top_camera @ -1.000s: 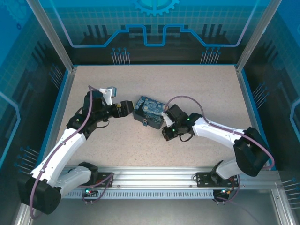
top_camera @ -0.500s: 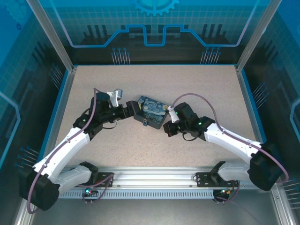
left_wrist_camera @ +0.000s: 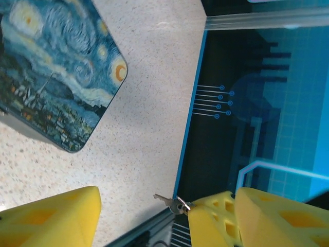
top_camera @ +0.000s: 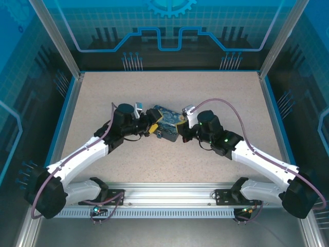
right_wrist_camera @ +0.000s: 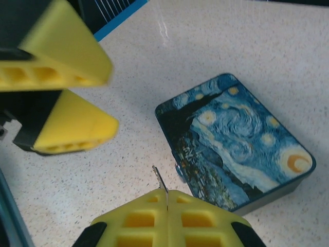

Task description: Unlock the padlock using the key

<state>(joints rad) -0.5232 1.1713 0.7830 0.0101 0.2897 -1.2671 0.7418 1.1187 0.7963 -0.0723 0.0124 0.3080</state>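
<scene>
The key (right_wrist_camera: 161,180) is a thin silvery blade sticking out from between the pads of my right gripper (right_wrist_camera: 167,193), which is shut on it. The left wrist view shows the key (left_wrist_camera: 172,202) with its ring, projecting from the right gripper (left_wrist_camera: 194,207). The tiny teal padlock (right_wrist_camera: 178,171) hangs on the front side of the starry-print tin (right_wrist_camera: 241,139), a short way past the key's tip. From above, the padlock (top_camera: 160,136) lies between the right gripper (top_camera: 181,135) and my left gripper (top_camera: 150,126). The left gripper (left_wrist_camera: 167,189) is open and holds nothing, and the key sits outside its gap.
The tin (top_camera: 167,119) rests mid-table, with speckled tabletop (top_camera: 216,92) free behind and beside it. A blue rim (top_camera: 67,118) and transparent walls enclose the table. An aluminium rail (top_camera: 169,193) runs along the near edge. The left gripper's yellow fingers (right_wrist_camera: 72,123) hang close beside the right gripper.
The left gripper has moved right and down to the tin's near-left corner. The right arm has risen and turned its wrist, bringing the key in front of the padlock.
</scene>
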